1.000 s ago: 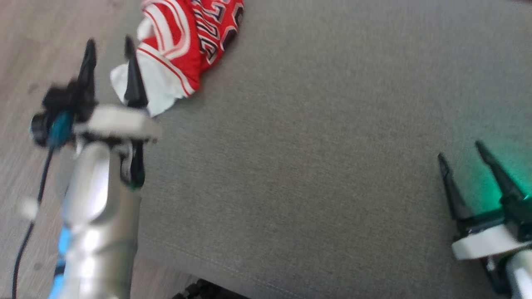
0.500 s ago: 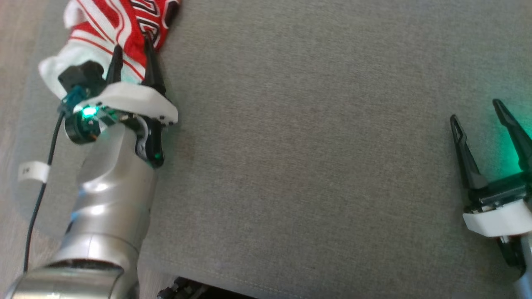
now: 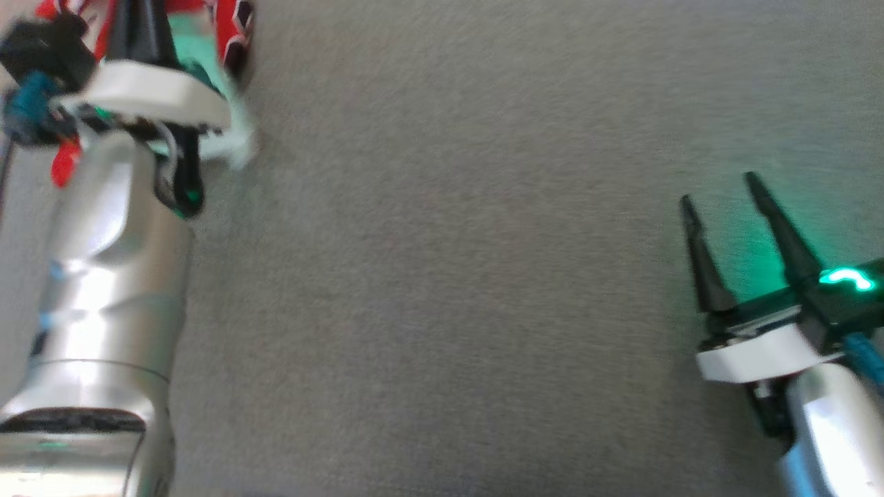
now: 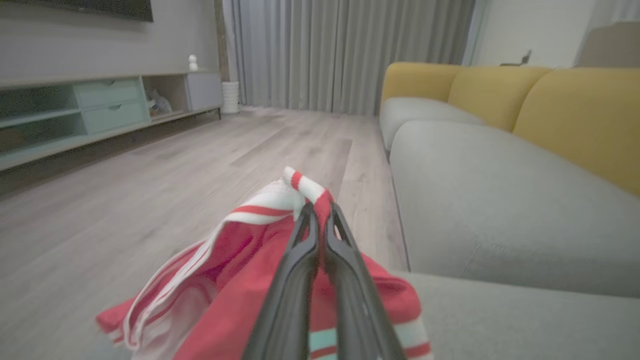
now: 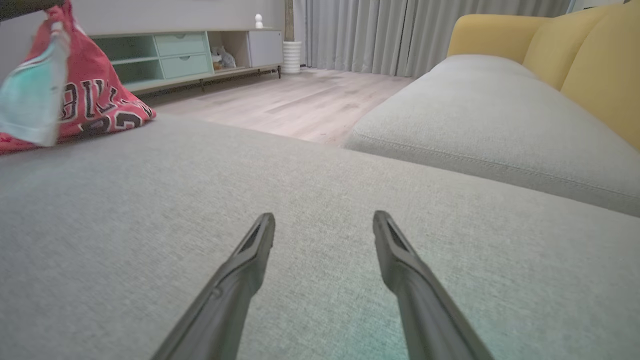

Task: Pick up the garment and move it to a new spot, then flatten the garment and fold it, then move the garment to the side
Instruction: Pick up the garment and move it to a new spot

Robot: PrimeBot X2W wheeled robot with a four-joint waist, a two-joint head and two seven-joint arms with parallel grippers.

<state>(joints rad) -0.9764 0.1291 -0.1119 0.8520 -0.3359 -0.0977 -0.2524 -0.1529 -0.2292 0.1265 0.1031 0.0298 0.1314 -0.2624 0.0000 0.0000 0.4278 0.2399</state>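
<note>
Left gripper (image 4: 320, 212) is pressed together on a red-and-white striped edge of the garment (image 4: 235, 280), fingertips nearly touching, with a fold of trim poking out past them. The garment hangs bunched below the pinch at the far left corner of the grey cushion (image 3: 449, 276). Its lower part looks to be resting on the cushion, with the wood floor (image 4: 150, 175) just past the edge. Right gripper (image 5: 324, 222) is spread, holding nothing, low over bare cushion well apart from the cloth. Step in hand, my read: lift and carry to a new spot. Raise until the tail clears the surface before going sideways, else it drags and rolls up. Head for the open middle of the cushion so nothing slides off to the floor. The pinch is on thin trim only, so go slow, it could slip. Lay it down tail first so it spreads. Writing: black block letters with white outline on the red panel, crumpled and cut by folds, can't read a whole word. No brand tag or label that I can make out.
</note>
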